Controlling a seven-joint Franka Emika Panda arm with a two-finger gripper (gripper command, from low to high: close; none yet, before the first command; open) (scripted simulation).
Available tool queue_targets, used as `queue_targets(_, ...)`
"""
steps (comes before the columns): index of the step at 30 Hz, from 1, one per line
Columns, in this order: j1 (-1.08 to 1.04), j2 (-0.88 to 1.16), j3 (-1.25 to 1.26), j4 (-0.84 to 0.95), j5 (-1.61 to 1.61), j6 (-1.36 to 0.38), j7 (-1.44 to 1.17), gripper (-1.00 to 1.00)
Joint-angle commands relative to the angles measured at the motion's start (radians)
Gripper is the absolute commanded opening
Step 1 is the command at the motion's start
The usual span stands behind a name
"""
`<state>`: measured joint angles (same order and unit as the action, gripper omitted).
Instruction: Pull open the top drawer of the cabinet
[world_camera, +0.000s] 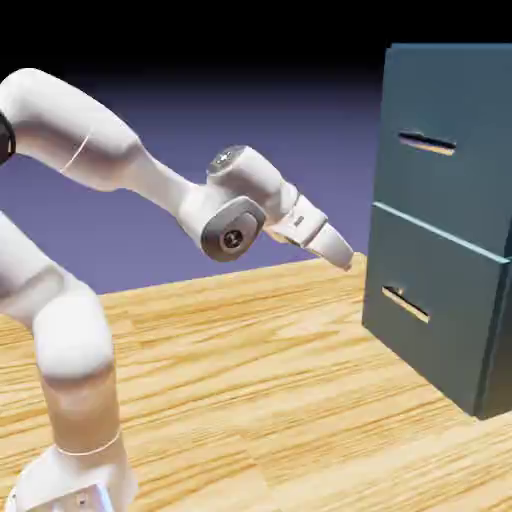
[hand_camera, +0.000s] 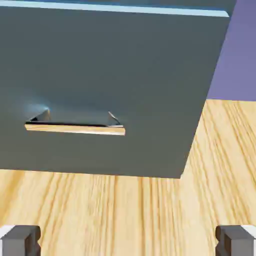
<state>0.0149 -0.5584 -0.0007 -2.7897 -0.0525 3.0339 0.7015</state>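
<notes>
Reaching toward the tall dark teal-blue cabinet (world_camera: 440, 220), the white arm's two-finger gripper (world_camera: 340, 250) is wide open and holds nothing. It points at the lower drawer's pale bar handle (hand_camera: 75, 129), while the top drawer (world_camera: 445, 140) sits higher, apparently shut, so the hand probably must rise.

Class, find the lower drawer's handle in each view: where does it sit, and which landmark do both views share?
Exterior view: the lower drawer's handle sits at the right, a little below mid-height.
Hand view: the same handle lies left of centre, at mid-height.
Shared landmark: the wooden table, showing below it in both.
</notes>
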Motion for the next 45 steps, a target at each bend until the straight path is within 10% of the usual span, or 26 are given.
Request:
queue_targets(1, 0.002, 0.010, -0.001, 0.017, -0.044, -0.003, -0.033, 0.00)
queue_targets(45, 0.108, 0.434, -0.027, 0.756, -1.957, -0.116, -1.475, 0.00)
